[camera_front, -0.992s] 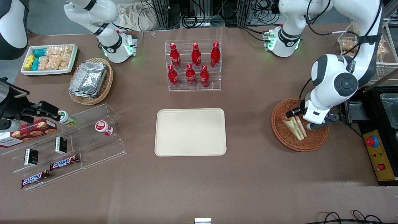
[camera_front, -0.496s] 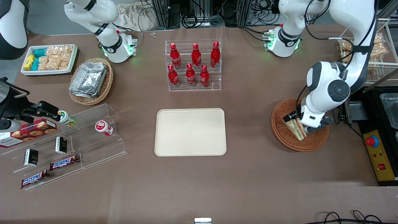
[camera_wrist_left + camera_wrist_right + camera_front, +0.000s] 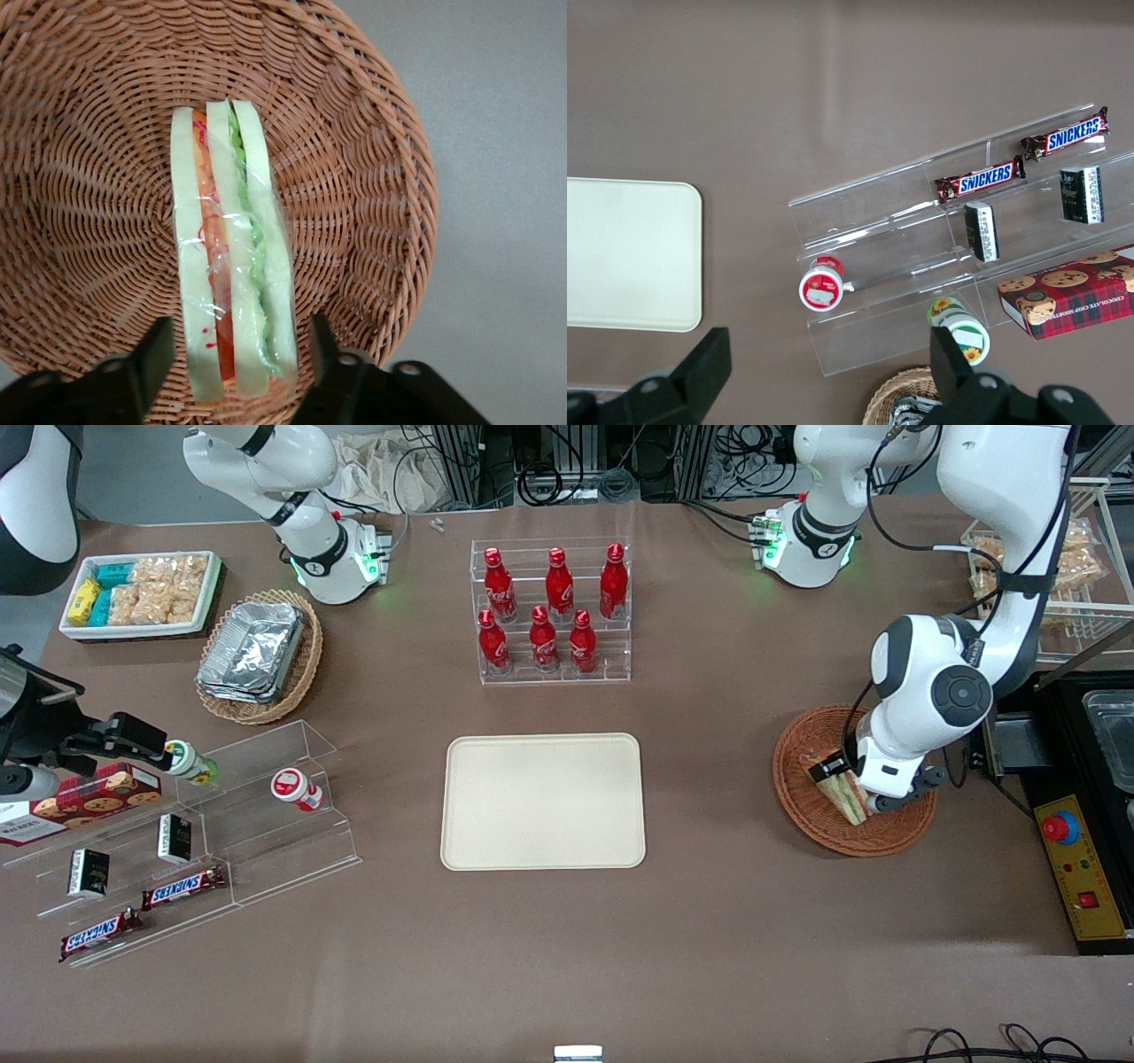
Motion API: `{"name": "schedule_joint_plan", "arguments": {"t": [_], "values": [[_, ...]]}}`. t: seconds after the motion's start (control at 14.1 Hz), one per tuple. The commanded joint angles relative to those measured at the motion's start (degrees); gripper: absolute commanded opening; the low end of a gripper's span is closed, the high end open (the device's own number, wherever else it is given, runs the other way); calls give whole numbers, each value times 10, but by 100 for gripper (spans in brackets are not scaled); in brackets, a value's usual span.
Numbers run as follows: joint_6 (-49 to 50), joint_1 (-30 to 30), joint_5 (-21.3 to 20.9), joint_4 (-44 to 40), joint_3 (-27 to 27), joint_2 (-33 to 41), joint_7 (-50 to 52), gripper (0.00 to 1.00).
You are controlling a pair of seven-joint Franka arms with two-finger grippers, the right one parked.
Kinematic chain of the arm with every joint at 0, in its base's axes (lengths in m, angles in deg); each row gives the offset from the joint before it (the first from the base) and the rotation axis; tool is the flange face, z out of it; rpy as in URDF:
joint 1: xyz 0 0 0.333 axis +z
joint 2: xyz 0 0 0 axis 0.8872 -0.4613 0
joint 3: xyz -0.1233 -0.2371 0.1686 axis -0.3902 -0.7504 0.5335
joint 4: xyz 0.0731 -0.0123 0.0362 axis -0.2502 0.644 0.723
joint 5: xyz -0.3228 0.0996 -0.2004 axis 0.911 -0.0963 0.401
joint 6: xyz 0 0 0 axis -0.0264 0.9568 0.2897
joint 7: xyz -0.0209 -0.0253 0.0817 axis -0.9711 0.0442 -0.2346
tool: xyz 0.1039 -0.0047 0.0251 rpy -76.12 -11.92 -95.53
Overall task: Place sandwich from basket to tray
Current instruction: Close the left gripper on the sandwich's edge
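Gripper [image 3: 235, 359] still above the basket [image 3: 372, 186], fingers [image 3: 146, 359] spread wide to flank the sandwich [image 3: 232, 266] on either side, apparently not pressing the wrap yet. Wedge standing on edge below them, cut face up, orange-red filling nearer one finger and green nearer the other, resting on the woven floor. Seen from the front, same gripper [image 3: 852, 790] low over the basket [image 3: 802, 815], sandwich [image 3: 849, 795] partly hidden under the wrist. Grasp stage, by the look of it: lined up, not yet closed. Next move probably further down and a gentle squeeze across the bread faces, soft enough not to crush, then a straight lift clear of the wicker rim. Farther off toward the parked arm's end, tray [image 3: 542, 801] lying bare, well apart from the basket, waiting for the carry and set-down.
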Motion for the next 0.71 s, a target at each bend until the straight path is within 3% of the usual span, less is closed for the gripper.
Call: {"name": "schedule_joint_plan", "arguments": {"t": [0.0,0.14,0.21,0.43,0.64], "values": [[-14,2,-31,6,-2,1,43,31],[-7,1,-37,4,-2,8,50,4],[9,1,-37,2,-2,20,48,0],[108,1,-38,-34,-4,60,34,0],[248,2,-34,-130,-4,74,-25,0]]}}
